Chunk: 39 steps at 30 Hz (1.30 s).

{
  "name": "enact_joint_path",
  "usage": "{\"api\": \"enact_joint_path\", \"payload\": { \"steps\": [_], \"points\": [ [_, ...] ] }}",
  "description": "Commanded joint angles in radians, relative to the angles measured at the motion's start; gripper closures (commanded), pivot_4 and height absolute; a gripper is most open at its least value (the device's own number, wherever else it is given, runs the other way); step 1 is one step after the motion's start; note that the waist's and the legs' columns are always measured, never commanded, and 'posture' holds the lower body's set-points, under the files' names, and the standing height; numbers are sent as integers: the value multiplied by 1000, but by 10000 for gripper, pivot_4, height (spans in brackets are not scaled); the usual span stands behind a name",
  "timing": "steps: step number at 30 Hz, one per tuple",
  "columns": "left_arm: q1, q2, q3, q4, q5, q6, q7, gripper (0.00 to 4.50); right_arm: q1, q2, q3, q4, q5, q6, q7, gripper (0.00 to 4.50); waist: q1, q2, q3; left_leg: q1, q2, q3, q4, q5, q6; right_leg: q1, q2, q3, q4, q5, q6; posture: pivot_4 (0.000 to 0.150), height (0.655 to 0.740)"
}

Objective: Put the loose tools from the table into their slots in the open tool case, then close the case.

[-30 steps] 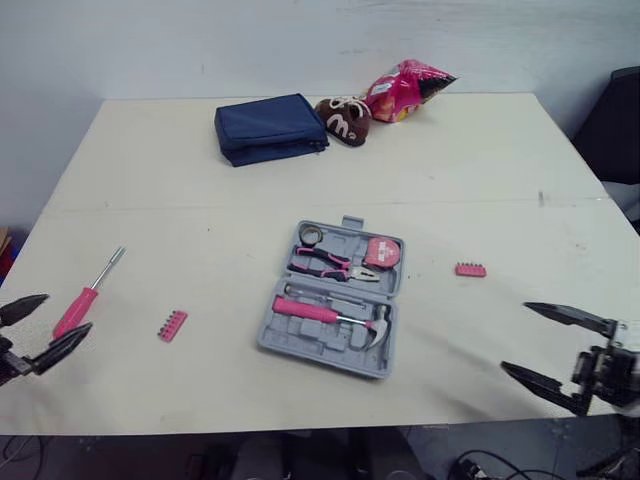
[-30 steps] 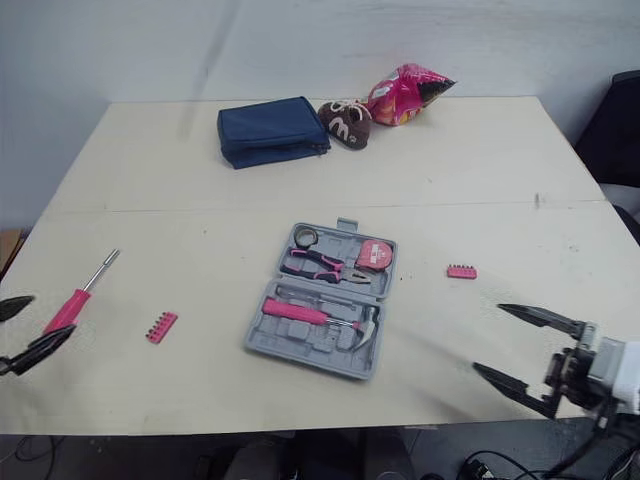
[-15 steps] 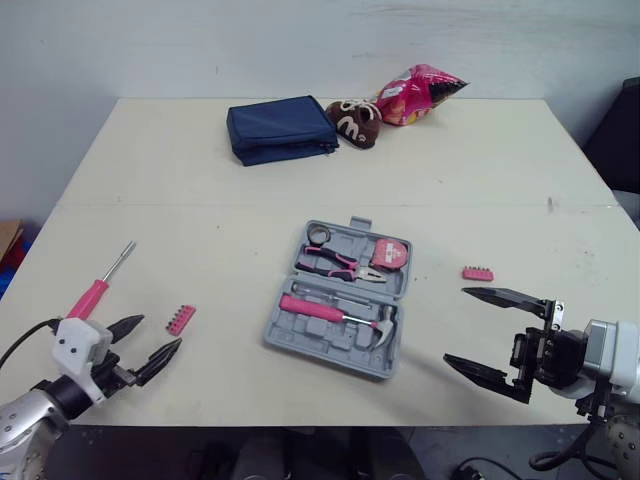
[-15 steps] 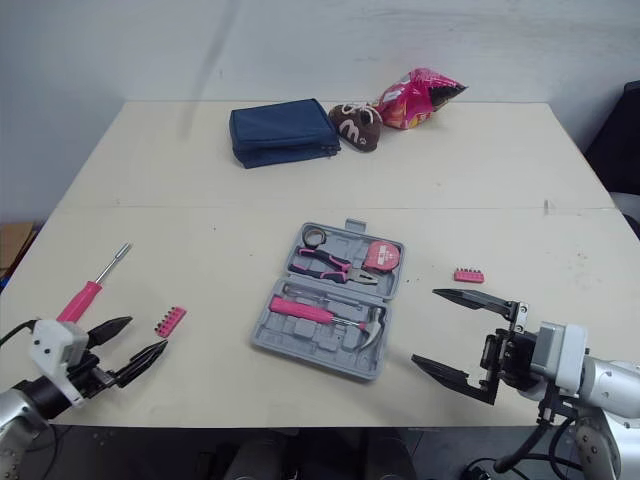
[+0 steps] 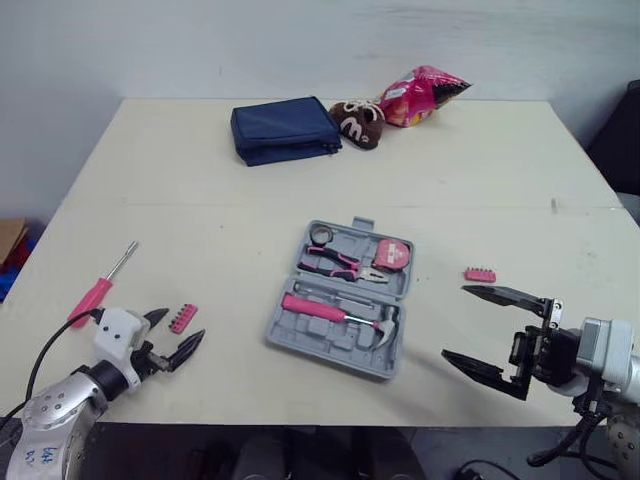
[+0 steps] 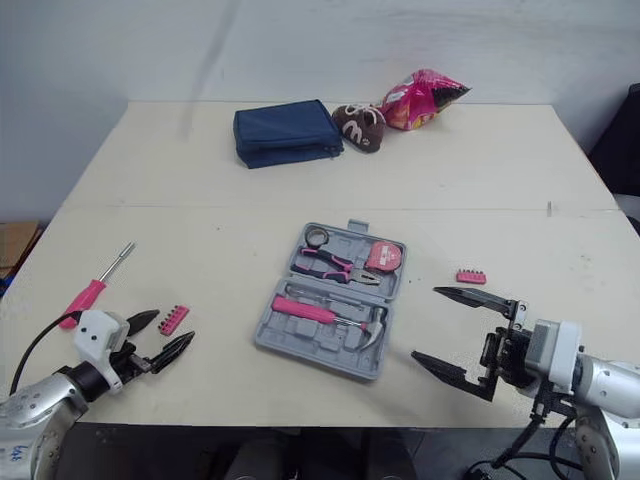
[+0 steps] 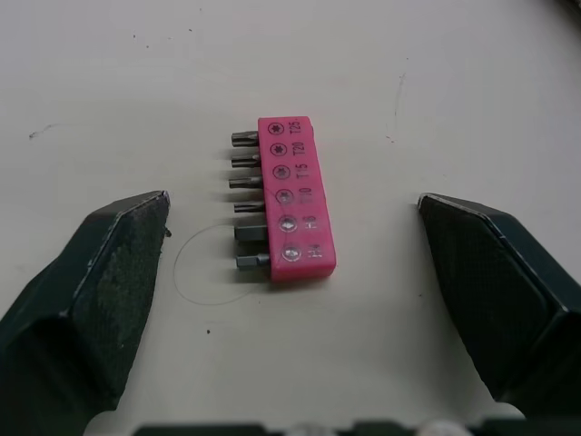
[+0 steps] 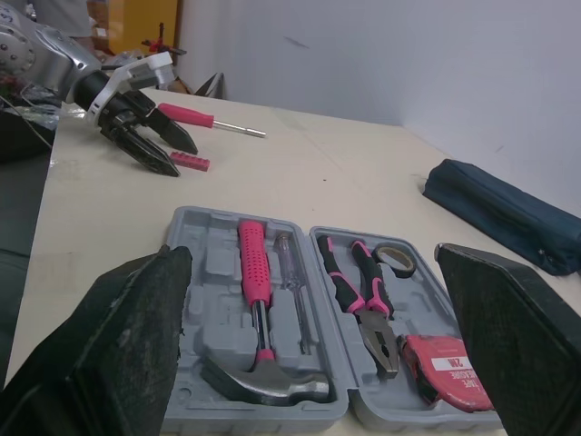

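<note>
An open grey tool case (image 5: 330, 345) lies mid-table, holding a pink-handled hammer (image 8: 253, 282), pliers (image 8: 361, 292), a tape measure (image 8: 450, 376) and a small tape roll (image 5: 319, 235). A pink bit holder (image 7: 295, 200) lies on the table between the fingers of my open left gripper (image 5: 180, 330), untouched. A pink screwdriver (image 5: 98, 292) lies just left of it. A second pink bit holder (image 5: 479, 275) lies right of the case. My right gripper (image 5: 456, 322) hovers open, right of the case, below that holder.
A navy pouch (image 5: 285, 128), a brown plush item (image 5: 358, 118) and a pink snack bag (image 5: 420, 92) sit along the table's far side. The table's front edge runs close under both grippers. Bare tabletop lies between the case and each bit holder.
My left gripper has moved right from beside the screwdriver to straddle the left bit holder. The right gripper came in over the table toward the case, then held. The camera shifted slightly.
</note>
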<state>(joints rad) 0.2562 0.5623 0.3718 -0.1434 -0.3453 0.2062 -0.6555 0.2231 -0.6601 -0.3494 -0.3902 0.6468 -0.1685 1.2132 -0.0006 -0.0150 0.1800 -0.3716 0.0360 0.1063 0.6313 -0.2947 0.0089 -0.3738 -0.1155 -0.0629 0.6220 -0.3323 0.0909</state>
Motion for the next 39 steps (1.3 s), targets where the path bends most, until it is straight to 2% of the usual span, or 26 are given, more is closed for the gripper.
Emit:
{"api": "enact_joint_path", "payload": {
  "steps": [1, 2, 8, 9, 15, 18, 22, 27, 30, 33, 36, 39],
  "points": [
    [23, -5, -34, 75, 33, 20, 4, 6082, 11, -10, -13, -68, 3, 16, -37, 0, 0, 2, -1, 0, 0, 0, 0, 0, 0, 0, 0, 0, 0, 0, 0, 1500, 7400],
    [27, -5, -39, 85, 35, 20, 3, 8782, 13, -11, -14, -74, 2, 20, -43, 0, 0, 4, -3, 0, 0, 0, 0, 0, 0, 0, 0, 0, 0, 0, 0, 1500, 7400],
    [49, -3, -49, 124, 46, -8, 3, 35280, 15, -16, -16, -86, -4, 31, -66, 0, -2, 14, -10, 2, 0, 1, -1, 0, -1, 1, 0, 1, 0, 0, 0, 1500, 7400],
    [48, -1, -51, 125, 45, -17, -1, 37726, 14, -16, -16, -86, -4, 32, -68, 0, -3, 15, -11, 3, 0, 1, -1, 0, 0, 1, 0, 1, 0, 0, 0, 1500, 7400],
    [3, 3, -33, 97, 14, -102, -27, 37854, 2, -18, -12, -74, -9, 32, -73, 0, -2, 16, -11, 2, 0, 1, -1, 0, 0, 1, 1, 1, 0, 0, 0, 1500, 7400],
    [-59, 27, -26, 6, -58, -126, -98, 37854, -3, -19, -14, -70, -9, 35, -72, 0, -1, 11, -8, 2, 0, 1, 0, 0, 0, 1, 1, 1, 0, 0, 0, 1500, 7400],
    [-152, 116, -65, -104, -133, -87, -244, 37854, -1, -28, -22, -77, -6, 46, -73, 0, 5, 1, -5, -2, 0, -2, 1, 0, -1, -1, 0, -1, 0, 0, 0, 1500, 7400],
    [-368, 291, -206, -162, -162, 31, -428, 37854, 27, -64, -36, -121, 3, 79, -73, 0, 0, 3, -4, -2, -1, -1, 0, 1, 1, 0, 0, 0, -1, 0, 0, 1500, 7400],
    [-503, 397, -335, -171, -116, 105, -545, 37854, 28, -72, -37, -134, 2, 92, -78, 0, -8, 3, -3, -2, 0, 0, 0, 3, 2, -1, 2, -1, -1, 0, 0, 1500, 7400],
    [-666, 390, -452, -158, -69, 148, -579, 37854, 25, -74, -34, -140, 2, 101, -90, 0, -6, 3, -2, -1, 0, 2, 0, 3, 2, -1, 3, 1, 0, 0, 0, 1500, 7400],
    [-829, 362, -622, -124, 77, 145, -624, 37854, 8, -74, -17, -143, -6, 117, -105, 0, 0, 1, -2, -2, 0, 2, 2, 3, 2, -1, 5, 1, 1, 0, 0, 1500, 7400],
    [-910, 336, -708, -101, 155, 162, -640, 37854, -3, -72, -6, -142, -16, 125, -117, 0, 3, 0, -1, -2, -3, 3, 3, 6, -1, -1, 9, 1, 1, 1, 1, 1500, 7400]
  ]
}}
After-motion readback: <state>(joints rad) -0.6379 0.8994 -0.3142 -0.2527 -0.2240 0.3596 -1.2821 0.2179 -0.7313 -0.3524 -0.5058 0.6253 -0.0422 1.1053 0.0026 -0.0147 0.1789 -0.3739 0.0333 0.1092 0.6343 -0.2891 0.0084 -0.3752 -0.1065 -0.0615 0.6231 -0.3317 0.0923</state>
